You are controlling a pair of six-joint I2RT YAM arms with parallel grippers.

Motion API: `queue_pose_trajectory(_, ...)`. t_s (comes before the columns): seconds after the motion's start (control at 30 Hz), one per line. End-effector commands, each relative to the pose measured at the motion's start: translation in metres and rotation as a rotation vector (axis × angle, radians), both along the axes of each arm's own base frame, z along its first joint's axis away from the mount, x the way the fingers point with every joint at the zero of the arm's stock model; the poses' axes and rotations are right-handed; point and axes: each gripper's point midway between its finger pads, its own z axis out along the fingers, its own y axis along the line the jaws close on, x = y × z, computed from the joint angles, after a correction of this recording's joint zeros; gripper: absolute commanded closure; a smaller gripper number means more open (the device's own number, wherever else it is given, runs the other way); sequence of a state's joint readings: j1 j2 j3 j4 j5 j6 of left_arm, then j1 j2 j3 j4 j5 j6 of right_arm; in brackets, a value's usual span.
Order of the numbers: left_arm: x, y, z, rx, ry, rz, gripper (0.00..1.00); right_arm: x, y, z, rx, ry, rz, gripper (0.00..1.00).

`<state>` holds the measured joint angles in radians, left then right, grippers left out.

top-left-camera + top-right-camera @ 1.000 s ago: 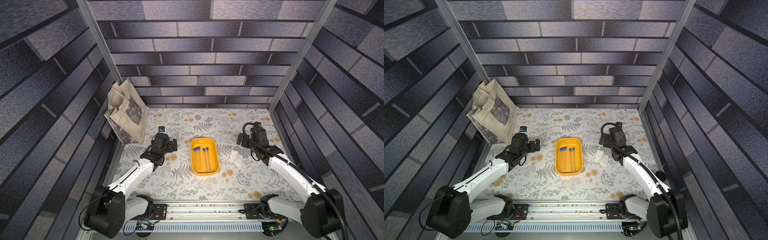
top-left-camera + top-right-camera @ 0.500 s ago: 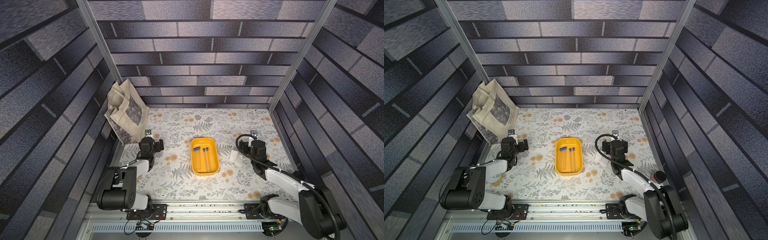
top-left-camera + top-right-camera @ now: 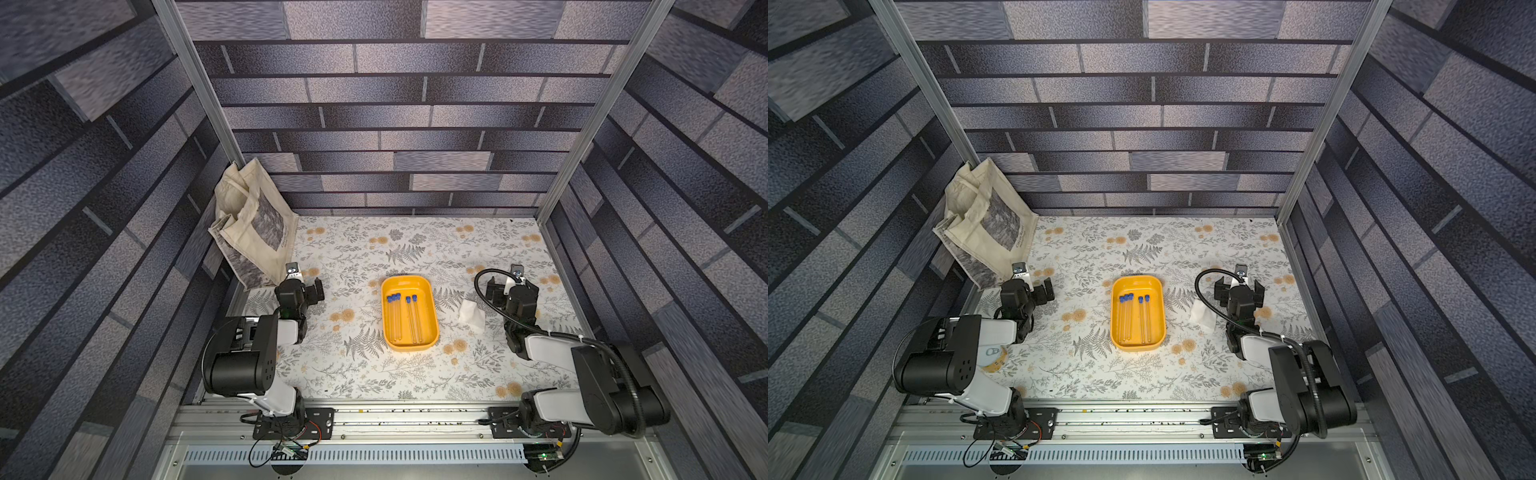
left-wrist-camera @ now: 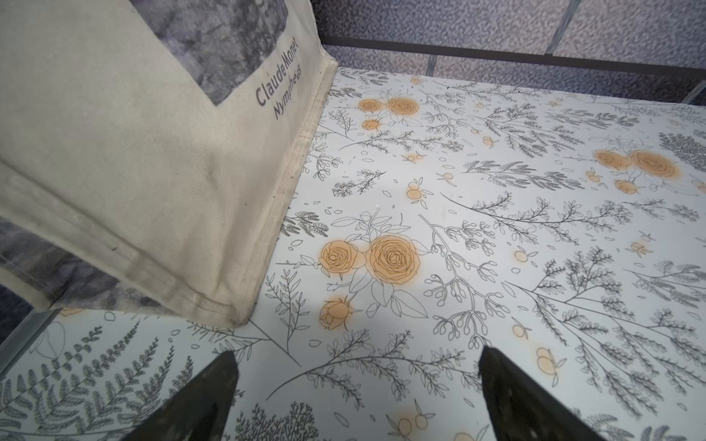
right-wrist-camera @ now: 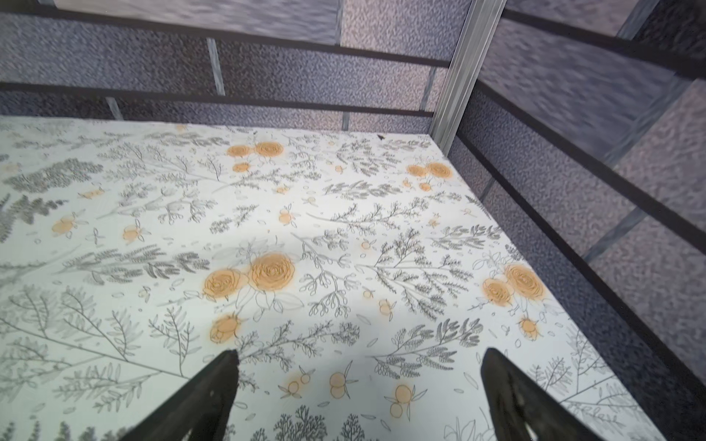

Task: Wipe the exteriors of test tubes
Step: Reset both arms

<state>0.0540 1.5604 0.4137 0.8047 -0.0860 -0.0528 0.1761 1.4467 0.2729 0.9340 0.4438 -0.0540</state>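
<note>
The left jaws and right jaws both hang released and empty over bare surface (image 3: 374, 249). With the yellow tray (image 3: 405, 284) as dial centre in a top view, the left jaws sit at nine o'clock and the right jaws at three, a white cloth (image 3: 471, 315) lying between tray and right jaws. All five tubes (image 3: 411, 320) lie in the tray, caps toward twelve, nothing touching them; whether they are wiped or waiting cannot be told.

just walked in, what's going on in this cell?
Nothing is being handled right now. The left gripper and right gripper are both open and empty, with the arms tucked at the sides. Five blue-capped test tubes lie in the yellow tray. The white cloth lies on the table between the tray and the right arm.
</note>
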Motion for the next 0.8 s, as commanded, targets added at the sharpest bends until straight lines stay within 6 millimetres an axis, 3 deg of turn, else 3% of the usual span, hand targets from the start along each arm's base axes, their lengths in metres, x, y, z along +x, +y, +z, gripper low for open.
queue_pose_trajectory(0.0, 0.003, 0.003, 0.012, -0.004, -0.040, 0.020, 0.00, 0.001, 0.007, 0.005, 0.025, -0.103, 0.048, 0.00)
queue_pose_trajectory(0.17, 0.004, 0.003, 0.012, -0.005, -0.041, 0.021, 0.00, 0.015, 0.015, 0.002, 0.021, -0.069, 0.088, 0.00)
queue_pose_trajectory(0.3, 0.003, 0.003, 0.011, -0.009, -0.037, 0.019, 0.00, 0.020, 0.002, 0.001, 0.040, -0.046, 0.018, 0.00)
queue_pose_trajectory(0.77, 0.006, 0.004, 0.010, -0.014, -0.024, 0.014, 0.00, 0.019, 0.000, 0.000, 0.044, -0.039, 0.008, 0.00)
